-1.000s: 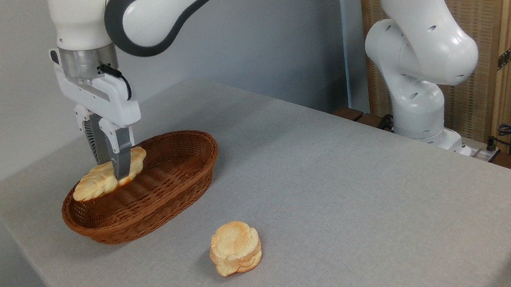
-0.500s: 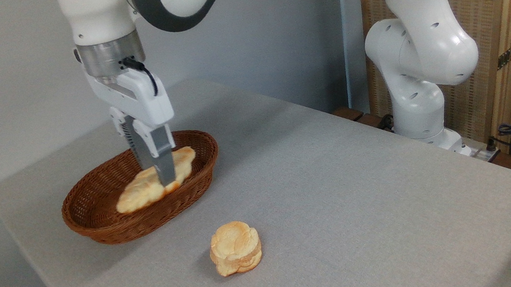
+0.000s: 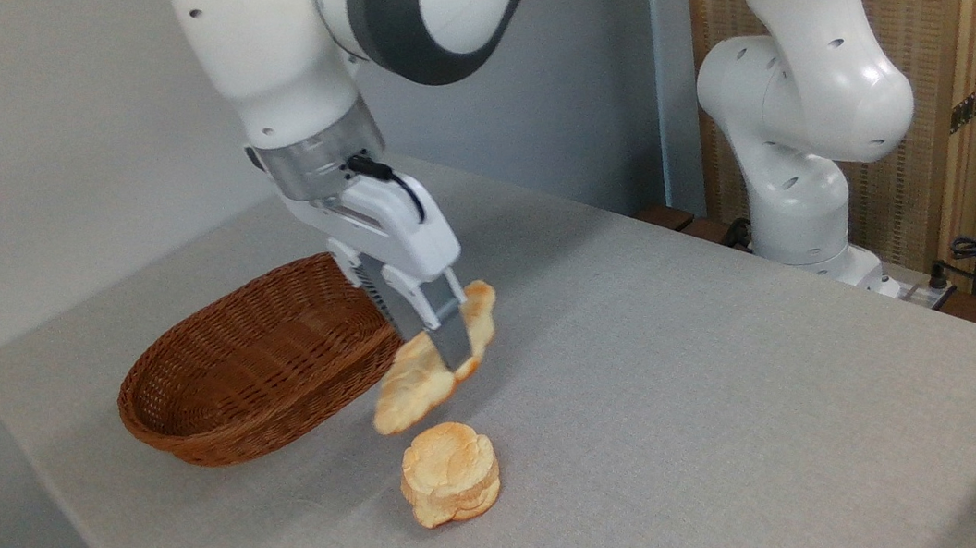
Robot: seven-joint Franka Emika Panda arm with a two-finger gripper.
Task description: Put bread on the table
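Low in the frame's centre a round bun [image 3: 451, 485] sits on the grey desk [image 3: 699, 397]. Just above it the bread [image 3: 433, 360] hangs tilted in the air, the fingers [image 3: 452, 348] clamped on its middle, likely for setting down. Behind, at left, stands the empty basket [image 3: 257, 363].

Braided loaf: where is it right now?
The braided loaf hangs tilted in the end effector, off the table, just right of the basket and above the round bun.

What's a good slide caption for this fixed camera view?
Tool carries pale braided loaf out of brown wicker basket, above round orange bun on grey table.
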